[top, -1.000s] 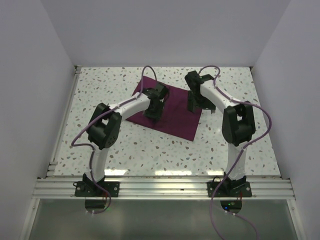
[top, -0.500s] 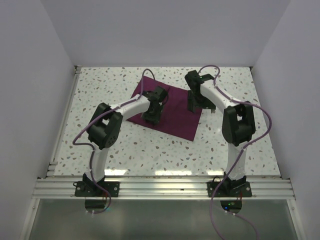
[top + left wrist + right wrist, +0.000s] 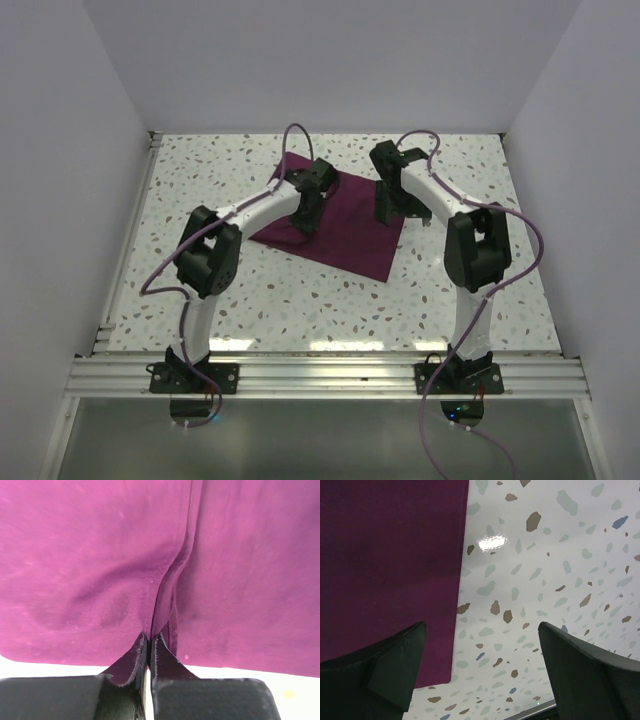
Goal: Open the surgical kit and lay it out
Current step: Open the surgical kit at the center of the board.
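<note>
a raised fold of the purple cloth wrap (image 3: 90,565) is pinched by the tightly closed left gripper (image 3: 149,647), while the right gripper (image 3: 481,660) is spread wide, one finger above the wrap's edge, the other above the speckled table (image 3: 550,575).

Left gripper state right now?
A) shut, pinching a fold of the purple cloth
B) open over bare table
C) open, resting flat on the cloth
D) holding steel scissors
A: in the left wrist view the left gripper has its fingertips pressed together, with a raised ridge of the cloth wrap caught between them. No steel instrument shows.
</note>
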Controlling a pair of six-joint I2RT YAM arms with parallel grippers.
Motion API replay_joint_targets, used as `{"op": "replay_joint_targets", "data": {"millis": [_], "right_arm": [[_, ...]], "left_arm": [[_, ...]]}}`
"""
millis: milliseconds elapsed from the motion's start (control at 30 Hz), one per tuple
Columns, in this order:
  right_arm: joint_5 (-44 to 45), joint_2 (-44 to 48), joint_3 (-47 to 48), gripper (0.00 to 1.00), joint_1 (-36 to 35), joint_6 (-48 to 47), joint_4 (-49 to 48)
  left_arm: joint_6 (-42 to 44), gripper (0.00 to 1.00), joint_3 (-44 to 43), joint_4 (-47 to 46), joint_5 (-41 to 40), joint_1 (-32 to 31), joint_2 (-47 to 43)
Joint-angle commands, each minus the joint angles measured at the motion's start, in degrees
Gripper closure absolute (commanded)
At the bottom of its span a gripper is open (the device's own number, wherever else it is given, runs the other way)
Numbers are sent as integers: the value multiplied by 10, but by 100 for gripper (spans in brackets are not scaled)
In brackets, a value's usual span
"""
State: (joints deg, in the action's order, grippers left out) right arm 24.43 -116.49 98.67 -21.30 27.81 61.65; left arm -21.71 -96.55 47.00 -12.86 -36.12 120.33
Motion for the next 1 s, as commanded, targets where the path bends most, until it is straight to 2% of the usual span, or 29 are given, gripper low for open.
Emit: {"op": "replay_joint_targets", "data": {"millis": [0,67,167,200,267,300,367,400,467,500,533,567,800,967], "right_arm": [[-4,27,0,1,3,-9,-6],[-10,24,5,2,3,-9,-6],[-34,15,16,2,3,-13,-7],[-53,12,20,2,2,-14,-9],[-72,9,23,2,1,-17,-17],[-82,9,21,2,2,-18,-21],[-100,10,17,2,2,-18,-30],[-103,10,13,2,1,-18,-31],[-107,8,11,2,0,-19,-37],[-107,6,13,2,1,-19,-38],[-109,5,18,2,1,-20,-38],[-109,-5,23,2,2,-20,-38],[-112,-38,79,2,30,26,-97],[-98,-109,164,11,63,48,-84]], "left_arm": [[6,100,-64,24,-29,11,-12],[11,100,-83,32,-40,30,-25],[17,100,-94,34,-36,103,-53],[21,100,-95,34,-24,155,-59],[24,100,-88,33,-20,210,-70],[20,100,-82,33,-22,266,-73],[3,100,-57,35,2,324,-77],[-15,95,-44,33,5,361,-79],[-25,70,1,14,20,402,-88],[-25,54,14,7,26,417,-91],[-25,15,24,3,26,419,-95],[-25,1,37,0,28,420,-96],[-32,0,98,-14,48,416,-130],[-24,1,135,-12,52,412,-164]]}}
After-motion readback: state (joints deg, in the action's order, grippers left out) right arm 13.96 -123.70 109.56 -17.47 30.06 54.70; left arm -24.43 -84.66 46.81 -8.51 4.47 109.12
